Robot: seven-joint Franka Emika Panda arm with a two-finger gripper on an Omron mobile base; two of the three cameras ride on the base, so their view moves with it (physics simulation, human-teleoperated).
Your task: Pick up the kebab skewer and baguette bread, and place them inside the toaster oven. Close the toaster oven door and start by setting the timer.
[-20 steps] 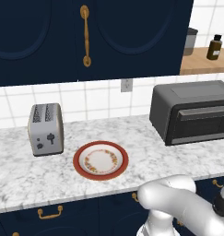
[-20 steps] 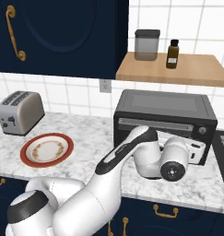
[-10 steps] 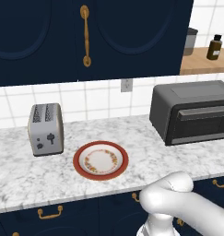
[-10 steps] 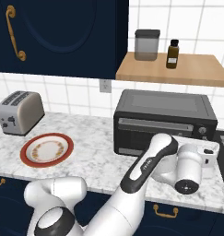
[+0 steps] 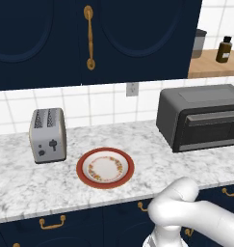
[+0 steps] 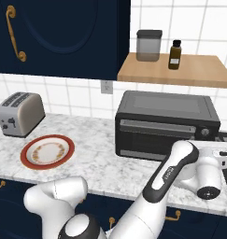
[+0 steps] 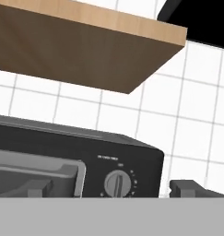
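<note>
The toaster oven (image 6: 166,123) (image 5: 200,116) stands on the marble counter at the right, below a wooden shelf. The toaster oven door (image 6: 157,135) is shut, its bar handle along the top. My gripper (image 7: 112,189) is open in front of the oven's right end, with nothing between its fingertips (image 7: 189,186). In the hand view a round dial (image 7: 117,183) on the oven's control panel sits straight ahead, between the tips. The kebab skewer and the baguette bread are out of view.
A red-rimmed plate (image 5: 105,167) lies mid-counter. A silver two-slot toaster (image 5: 47,135) stands left of it. The wooden shelf (image 6: 180,70) carries a jar (image 6: 148,45) and a brown bottle (image 6: 174,54). Dark cabinets hang above.
The arm has swung right, from in front of the oven door to beside the oven's right end. The gripper has stayed open. The oven, plate and toaster have not moved.
</note>
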